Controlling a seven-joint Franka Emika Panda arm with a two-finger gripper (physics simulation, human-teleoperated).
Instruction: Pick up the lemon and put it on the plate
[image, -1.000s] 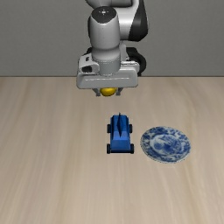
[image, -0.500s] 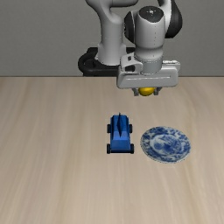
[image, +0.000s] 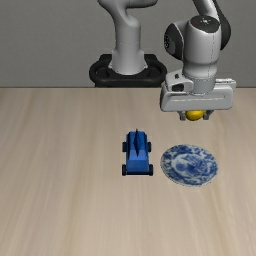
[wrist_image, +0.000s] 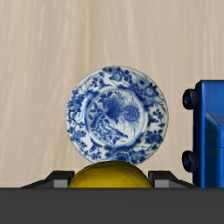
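Shifting closer to plate (image: 188, 163), gripper (image: 196, 112) clasping lemon (wrist_image: 108, 174)

My arm (image: 130, 35) comes up in smooth white-grey rounded shells with darker joint bands, on a round black base (image: 128, 72) at upper centre. The gripper (image: 194, 113) body is a wide pale-grey block, with 2 grey fingers (wrist_image: 59, 178).

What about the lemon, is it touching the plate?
Apart. The exterior view shows the lemon held up in the gripper, with a strip of bare table between it and the plate.
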